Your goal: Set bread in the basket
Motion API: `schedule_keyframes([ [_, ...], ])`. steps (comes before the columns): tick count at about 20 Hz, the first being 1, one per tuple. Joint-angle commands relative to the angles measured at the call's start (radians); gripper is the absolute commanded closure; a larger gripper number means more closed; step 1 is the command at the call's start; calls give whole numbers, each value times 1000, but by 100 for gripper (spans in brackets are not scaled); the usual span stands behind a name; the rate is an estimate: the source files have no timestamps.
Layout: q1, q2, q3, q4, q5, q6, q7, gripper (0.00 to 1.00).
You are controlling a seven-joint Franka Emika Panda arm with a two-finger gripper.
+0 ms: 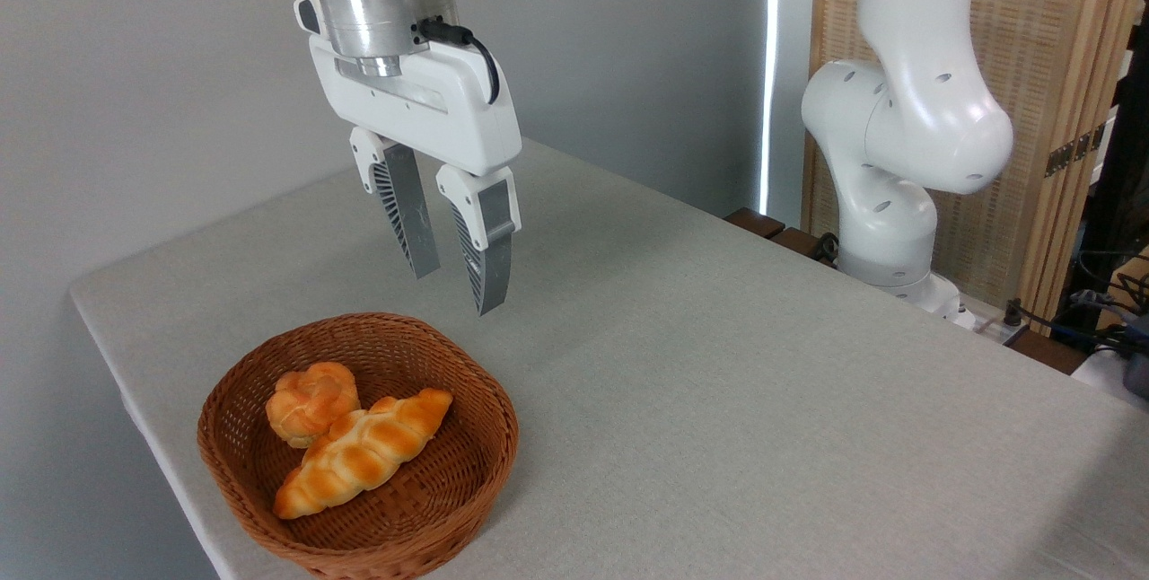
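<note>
fingers [456, 279]: ribbed grey, parted, empty, above basket's far rim | bread [311, 401]: round knotted bun, golden-orange, inside basket [489, 463] of reddish-brown woven wicker | braided loaf [363, 452]: long, pointed, touching bun's right side | worktop [718, 364]: pale grey cloth

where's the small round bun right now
The round bun lies inside the wicker basket at the lower left of the camera view, touching the braided loaf on its right; the open gripper hangs above.

Robotics lab setting: white robot arm base [884, 230] mounted beside grey cloth-covered table [718, 364]; loose black cables [1091, 315] at right edge; plain grey wall [162, 95].
</note>
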Motion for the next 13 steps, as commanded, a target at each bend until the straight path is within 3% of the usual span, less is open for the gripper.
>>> schedule_keyframes([
  [1, 22, -5, -50, 10, 17, -34, -1, 0],
  [13, 28, -11, -52, 5, 18, -34, 8, 0],
])
